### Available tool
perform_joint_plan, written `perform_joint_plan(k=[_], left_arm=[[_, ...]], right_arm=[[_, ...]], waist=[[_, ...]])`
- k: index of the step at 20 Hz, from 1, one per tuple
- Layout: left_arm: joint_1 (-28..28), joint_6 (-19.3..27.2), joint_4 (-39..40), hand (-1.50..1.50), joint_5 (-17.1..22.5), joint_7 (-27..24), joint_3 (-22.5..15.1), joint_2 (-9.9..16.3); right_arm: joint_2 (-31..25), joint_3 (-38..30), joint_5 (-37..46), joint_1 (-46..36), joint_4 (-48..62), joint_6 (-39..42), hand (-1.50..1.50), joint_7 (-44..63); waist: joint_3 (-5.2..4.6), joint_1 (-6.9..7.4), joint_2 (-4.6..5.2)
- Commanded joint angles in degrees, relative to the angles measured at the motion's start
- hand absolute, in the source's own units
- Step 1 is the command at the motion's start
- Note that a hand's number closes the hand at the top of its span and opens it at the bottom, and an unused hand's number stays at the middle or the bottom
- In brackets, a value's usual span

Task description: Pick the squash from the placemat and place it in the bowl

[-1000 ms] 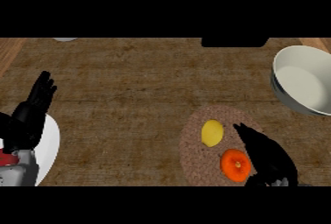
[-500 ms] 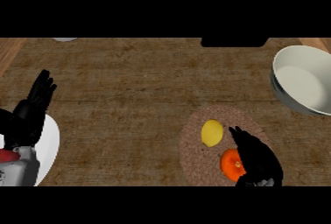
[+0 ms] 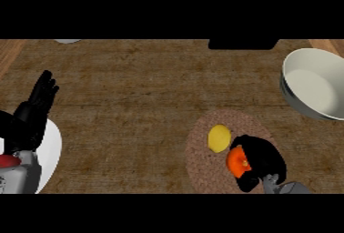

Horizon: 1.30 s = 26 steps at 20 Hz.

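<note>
Nearest you, at the lower right, your right hand (image 3: 260, 160) sits low over the round placemat (image 3: 201, 157), its black fingers curled down around the squash, an orange round piece (image 3: 238, 163). That piece shows only on the hand's left side; the rest of it is hidden under the fingers. You have hold of the orange piece, not the yellow one.

Just to the left of that hand and a little farther from you lies a yellow oval fruit resting on the placemat. It lies just beside the orange piece and the fingertips; you cannot tell from this view whether they touch it. Nothing grips it.

Across the counter (image 3: 134, 91), well to the left of your right hand, your left hand (image 3: 35, 109) rests near the edge with its fingers straight and pointing away from you, holding nothing. It stands over the rim of a white plate (image 3: 52, 145), and a small red thing (image 3: 7, 160) shows beside the forearm.

Farther out, up and to the right of your right hand, the white bowl (image 3: 316, 86) stands at the counter's right edge, well apart from the squash, with nothing visible inside it.

Farthest, a dark block (image 3: 242, 43) lies at the counter's back edge.
</note>
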Motion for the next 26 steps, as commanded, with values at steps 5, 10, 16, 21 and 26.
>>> perform_joint_plan(k=[5,10,16,21,26], left_arm=[[4.9,-3.0,-5.5,0.00,1.8,1.2,1.9,0.7],[-1.3,-0.8,1.4,0.00,-1.2,-0.4,-0.2,-1.4],[0.4,-1.1,0.0,0.00,-1.3,-0.7,0.2,-1.6],[-1.1,0.3,-0.9,0.00,-1.9,2.7,0.0,-2.2],[0.0,-1.0,1.7,0.00,-0.9,-1.0,2.2,-0.7]], right_arm=[[2.4,-1.2,3.7,1.2,5.9,-4.3,1.50,-7.5],[3.4,-7.5,4.2,-15.0,21.6,-4.6,1.50,-14.6],[5.3,-10.0,8.2,-25.4,24.6,-5.4,1.50,-12.6],[2.6,-9.7,11.1,-25.2,13.0,-3.8,1.50,-7.5],[0.5,-12.0,16.8,-28.2,3.0,-9.2,1.50,-1.9]], waist=[[0.39,0.36,0.27],[0.41,0.92,0.63],[0.37,0.57,0.38],[0.36,-0.21,-0.04],[0.31,-0.84,-0.12]])
